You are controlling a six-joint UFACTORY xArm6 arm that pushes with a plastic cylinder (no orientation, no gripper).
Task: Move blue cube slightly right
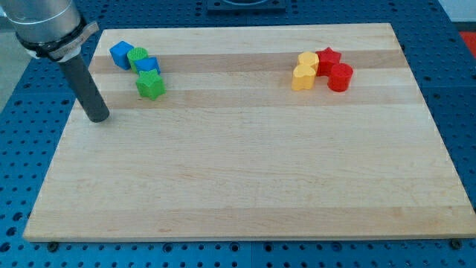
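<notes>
In the camera view, my tip [97, 116] is moving low-left of the blue cube [121, 54] — apart from it, touching nothing. The cube is sitting against the green cylinder [137, 57] at the board's top-left; the push appears not yet begun.

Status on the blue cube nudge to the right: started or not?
Not started, by the look of it. The blue cube sits in the top-left cluster against the green cylinder. My tip is moving lower left of the cluster, touching no block. The approach and push remain.
</notes>
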